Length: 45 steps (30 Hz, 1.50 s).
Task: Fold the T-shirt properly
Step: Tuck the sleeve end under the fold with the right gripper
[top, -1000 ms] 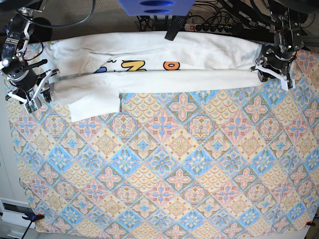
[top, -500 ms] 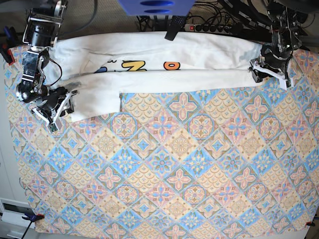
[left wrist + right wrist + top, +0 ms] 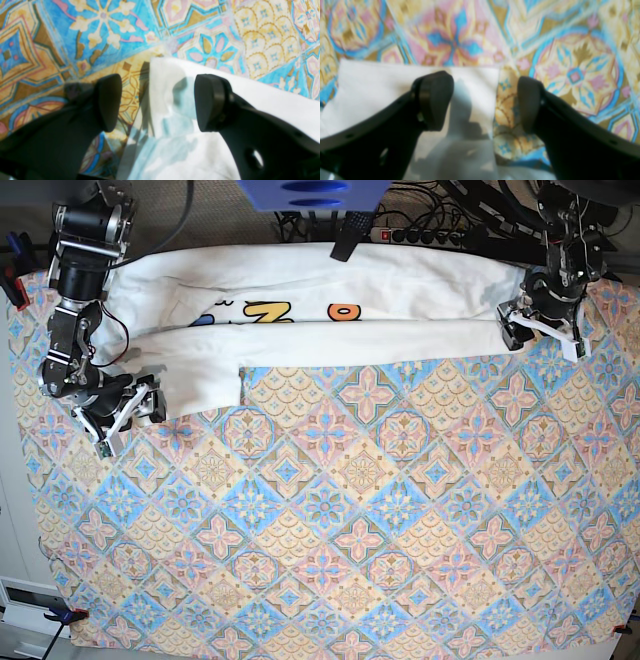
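The white T-shirt (image 3: pixel 330 335) lies folded in a long band along the far edge of the table, with part of its coloured print (image 3: pixel 272 311) showing and a sleeve flap (image 3: pixel 200 385) hanging toward me at the left. My left gripper (image 3: pixel 525 328) stands open over the shirt's right end. In the left wrist view a white shirt corner (image 3: pixel 170 82) lies flat between the spread fingers of the left gripper (image 3: pixel 157 102), unpinched. My right gripper (image 3: pixel 128 412) is open at the sleeve's left corner. In the right wrist view the cloth (image 3: pixel 382 77) lies under one finger (image 3: pixel 435 100) of the right gripper (image 3: pixel 482 102).
A patterned tablecloth (image 3: pixel 350 520) covers the table. A power strip and cables (image 3: pixel 420 235) run behind the far edge, and a blue object (image 3: pixel 310 195) hangs at top centre. A clamp (image 3: pixel 62 614) holds the cloth's near left corner.
Both grippers have opened. The right gripper has moved toward me and inward to the sleeve corner. The left gripper has barely shifted.
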Available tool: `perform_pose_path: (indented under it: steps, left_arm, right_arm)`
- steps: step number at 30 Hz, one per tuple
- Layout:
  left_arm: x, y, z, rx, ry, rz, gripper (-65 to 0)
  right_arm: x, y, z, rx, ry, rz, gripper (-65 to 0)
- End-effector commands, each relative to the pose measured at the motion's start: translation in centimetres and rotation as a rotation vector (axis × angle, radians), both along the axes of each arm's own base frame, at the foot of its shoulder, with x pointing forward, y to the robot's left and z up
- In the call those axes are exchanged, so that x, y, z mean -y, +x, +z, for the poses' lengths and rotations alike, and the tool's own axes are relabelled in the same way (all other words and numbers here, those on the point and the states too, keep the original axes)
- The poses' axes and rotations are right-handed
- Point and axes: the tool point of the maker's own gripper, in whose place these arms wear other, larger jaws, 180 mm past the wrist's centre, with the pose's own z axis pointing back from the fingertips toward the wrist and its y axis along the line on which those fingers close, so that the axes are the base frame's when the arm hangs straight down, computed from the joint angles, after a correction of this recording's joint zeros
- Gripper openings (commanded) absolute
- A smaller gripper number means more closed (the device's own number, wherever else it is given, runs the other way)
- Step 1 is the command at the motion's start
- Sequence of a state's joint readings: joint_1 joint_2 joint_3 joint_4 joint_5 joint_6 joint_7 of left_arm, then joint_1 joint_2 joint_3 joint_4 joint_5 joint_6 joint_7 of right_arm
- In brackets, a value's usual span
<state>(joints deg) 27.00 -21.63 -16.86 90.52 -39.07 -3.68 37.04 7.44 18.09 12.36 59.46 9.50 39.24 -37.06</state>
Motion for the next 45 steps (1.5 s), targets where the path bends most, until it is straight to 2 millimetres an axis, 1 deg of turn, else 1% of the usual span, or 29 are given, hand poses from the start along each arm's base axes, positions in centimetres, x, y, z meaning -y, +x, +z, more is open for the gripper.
perform_pose_path:
  steps: [1,3,5,8,10,13,17,18,19,21,24,27,31,35,38,41,45]
  left_arm:
    - [-0.5,0.7,0.9,0.032,0.015,-0.007,-20.3]
    - [-0.5,0.7,0.9,0.032,0.015,-0.007,-20.3]
    - [-0.5,0.7,0.9,0.033,0.016,-0.007,-20.3]
    - [-0.5,0.7,0.9,0.032,0.015,-0.007,-20.3]
    - [-0.5,0.7,0.9,0.032,0.015,-0.007,-20.3]
    - [-0.5,0.7,0.9,0.033,0.015,-0.007,-20.3]
    - [-0.6,0.8,1.0,0.036,0.017,-0.004,-20.3]
    - [-0.6,0.8,1.0,0.036,0.018,-0.003,-20.3]
    - [-0.6,0.8,1.0,0.036,0.018,-0.003,-20.3]
    - [-0.7,0.8,1.0,0.037,0.021,-0.004,-20.3]
    - [-0.7,0.8,1.0,0.036,0.022,-0.004,-20.3]
    - [-0.6,0.8,1.0,0.036,0.022,-0.006,-20.3]
    - [-0.5,0.8,1.0,0.035,0.020,-0.008,-20.3]
    - [-0.5,0.8,1.0,0.036,0.021,-0.008,-20.3]
    - [-0.5,0.7,0.9,0.035,0.021,-0.007,-20.3]
    - [-0.5,0.7,0.9,0.035,0.021,-0.007,-20.3]
    - [-0.6,0.7,0.9,0.034,0.022,-0.008,-20.3]
  right_arm:
    - [0.8,0.2,0.4,0.012,-0.004,-0.005,-23.2]
    - [0.2,-0.3,-0.4,-0.014,0.002,0.011,-24.3]
    - [-1.0,-0.4,-1.0,-0.023,0.006,0.050,-25.5]
    - [-2.8,-0.6,-1.5,-0.020,0.010,0.110,-28.1]
    - [-3.3,-0.7,-1.7,-0.022,0.009,0.128,-30.5]
    - [-3.4,-0.7,-1.6,-0.021,0.006,0.135,-39.9]
    - [-3.3,-0.5,-1.4,-0.014,0.005,0.130,-61.5]
    - [-3.3,-0.7,-1.5,-0.016,0.006,0.130,-65.0]
    - [-3.3,-1.0,-1.5,-0.016,0.003,0.133,-65.0]
    - [-3.2,-1.5,-0.7,0.013,-0.012,0.139,-65.0]
    - [-2.2,-2.3,1.6,0.077,-0.057,0.133,-65.0]
    - [-1.5,-3.6,3.7,0.097,-0.128,0.147,-65.0]
    - [-1.2,-5.9,5.6,0.109,-0.193,0.167,-65.0]
    - [-1.4,-8.3,7.2,0.114,-0.246,0.198,-65.0]
    - [-1.7,-10.1,8.0,0.106,-0.274,0.221,-65.0]
    - [-2.3,-12.0,8.1,0.085,-0.281,0.249,-65.0]
    - [-2.6,-14.9,7.1,0.024,-0.274,0.268,-65.0]
